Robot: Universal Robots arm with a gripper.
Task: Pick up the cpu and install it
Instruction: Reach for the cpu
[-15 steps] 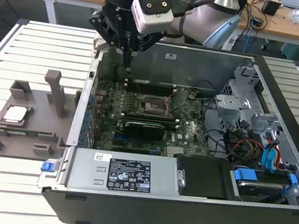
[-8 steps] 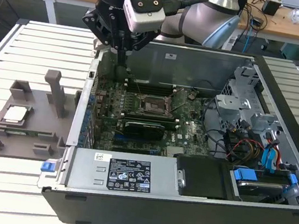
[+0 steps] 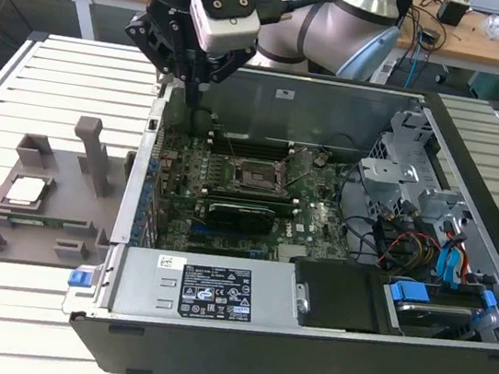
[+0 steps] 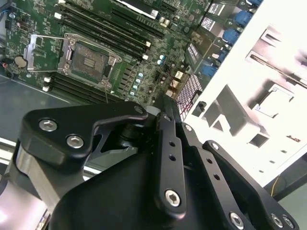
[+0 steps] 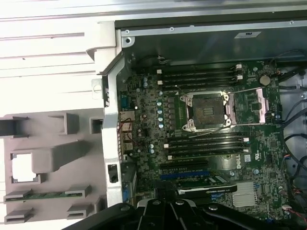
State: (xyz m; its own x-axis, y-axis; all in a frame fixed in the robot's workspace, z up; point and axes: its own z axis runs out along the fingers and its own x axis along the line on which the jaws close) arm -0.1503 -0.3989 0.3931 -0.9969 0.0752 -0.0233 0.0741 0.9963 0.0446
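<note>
The gripper point(image 3: 191, 84) hangs at the rear corner of the open computer case point(image 3: 362, 110), its fingers pressed together with nothing between them. The cpu point(image 3: 26, 191) lies well apart from the fingers, beyond the case wall, flat in the grey tray point(image 3: 61, 170). The open socket point(image 3: 255, 177) sits on the motherboard, nearer the fingers and lower.

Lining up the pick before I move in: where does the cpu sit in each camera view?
Exterior view: the cpu lies in the grey tray, at the exterior view's left, outside the computer case.
First wrist view: the bright square in the tray, beyond the post from the case.
Second wrist view: washed out; probably the pale square.
Shared landmark: the tray's upright post.
</note>
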